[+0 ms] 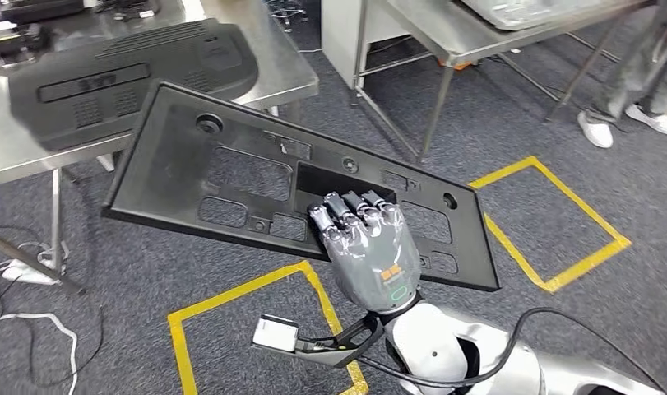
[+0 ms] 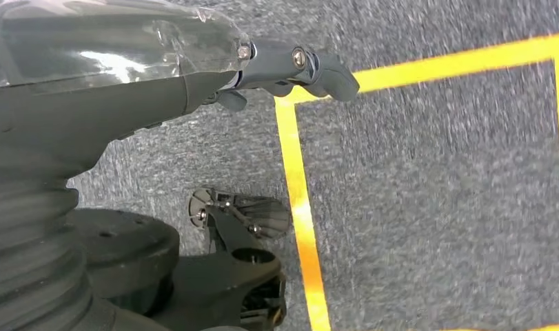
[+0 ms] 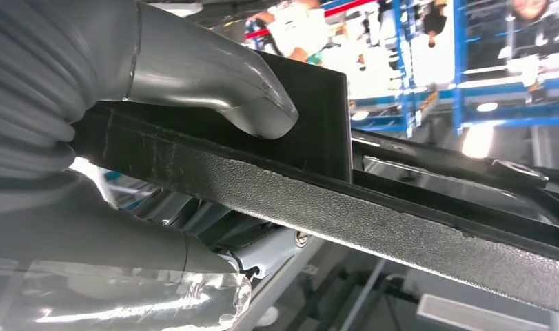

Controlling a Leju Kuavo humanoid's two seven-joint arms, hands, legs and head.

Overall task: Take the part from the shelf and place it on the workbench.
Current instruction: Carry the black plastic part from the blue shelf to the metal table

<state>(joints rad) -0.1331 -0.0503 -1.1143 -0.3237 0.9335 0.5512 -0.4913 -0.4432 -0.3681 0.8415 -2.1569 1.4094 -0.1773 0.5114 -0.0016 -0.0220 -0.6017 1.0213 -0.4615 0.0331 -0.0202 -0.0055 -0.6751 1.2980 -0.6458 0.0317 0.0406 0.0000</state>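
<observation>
The part [image 1: 231, 177], a long flat black plastic panel with cut-outs and moulded holes, is held in the air over the grey carpet, tilted, its far end lying close to the edge of the steel workbench [image 1: 280, 78]. The right hand [image 1: 367, 239] grips it at the near long edge: fingers hooked into a rectangular opening, and in the right wrist view the thumb [image 3: 214, 89] pressed on one face of the rim with the fingers under the other. The hold sits near the panel's middle, but the long unsupported ends will likely tend to droop and twist. A similar black panel [image 1: 132, 74] already lies on the workbench; the judgement is that the carried part should go on bare steel beside it, level, far edge landing first, grip released only once the surface bears the weight. The left hand [image 2: 290, 65] hangs over the floor by yellow tape [image 2: 297, 193], fingers curled, holding nothing.
</observation>
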